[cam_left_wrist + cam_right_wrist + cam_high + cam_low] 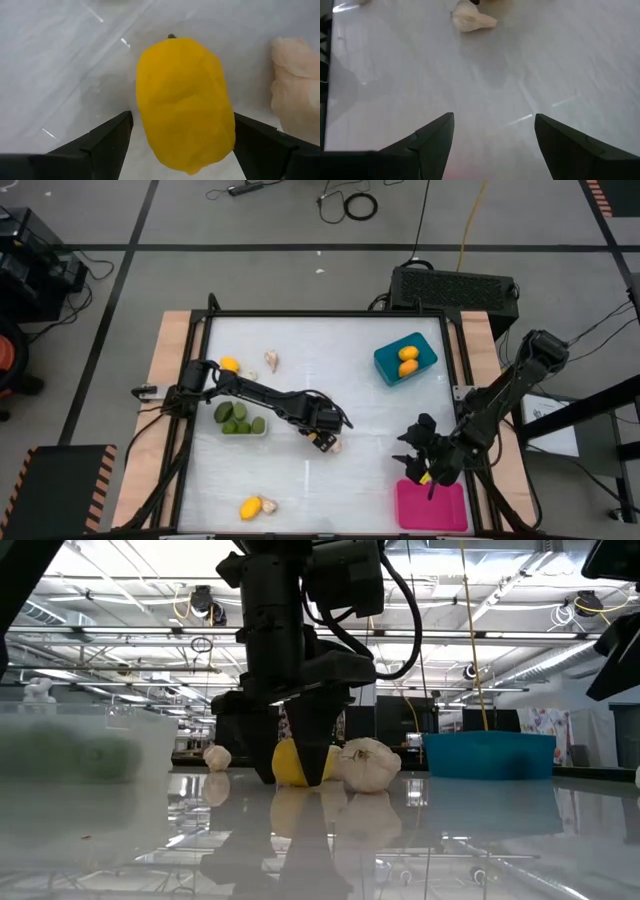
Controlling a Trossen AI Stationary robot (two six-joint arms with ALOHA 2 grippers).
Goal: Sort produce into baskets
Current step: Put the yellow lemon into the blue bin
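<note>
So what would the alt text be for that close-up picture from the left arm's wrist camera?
A yellow, lemon-like fruit sits on the white table between the open dark jaws of the left gripper, which do not visibly touch it. A pale, lumpy garlic-like piece lies beside the fruit at the picture's edge.
</note>
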